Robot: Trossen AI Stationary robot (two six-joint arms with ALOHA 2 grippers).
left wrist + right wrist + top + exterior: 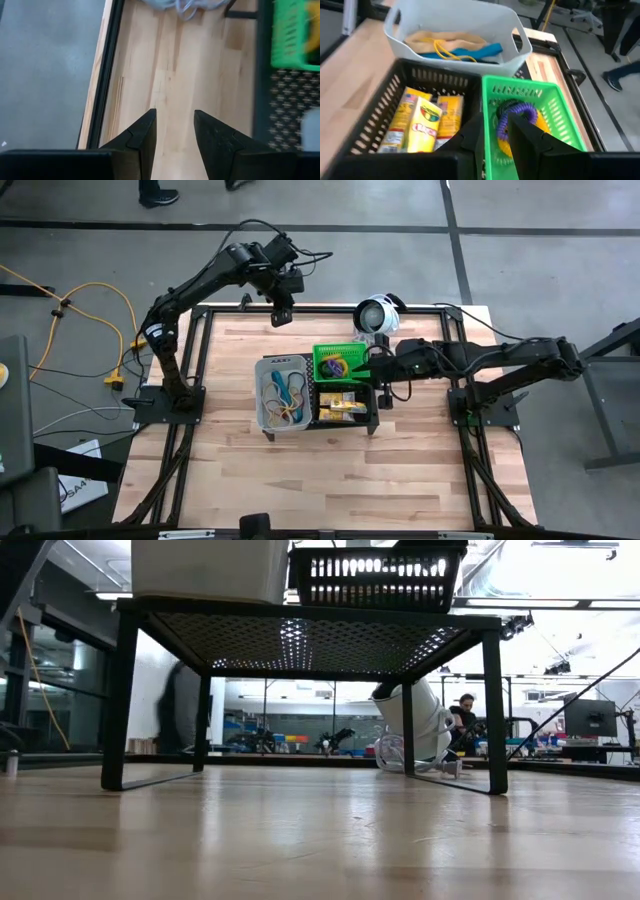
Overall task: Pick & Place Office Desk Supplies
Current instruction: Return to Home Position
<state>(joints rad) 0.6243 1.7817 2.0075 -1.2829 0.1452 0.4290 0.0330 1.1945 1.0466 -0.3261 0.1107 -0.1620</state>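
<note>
Three bins on stand (300,640): white (460,20), green (520,92), black (380,107). Right gripper (495,122), fingers slightly spread, at green bin rim: lift clear, then retract. Left gripper (175,112), spread, empty, over table (165,60) far edge.

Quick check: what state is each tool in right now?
Left tool: open, holding nothing.
Right tool: open, holding nothing, right at the green bin.

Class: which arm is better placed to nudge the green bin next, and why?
Right. The right gripper sits beside the green bin; the left gripper hangs near the table's far edge.
</note>
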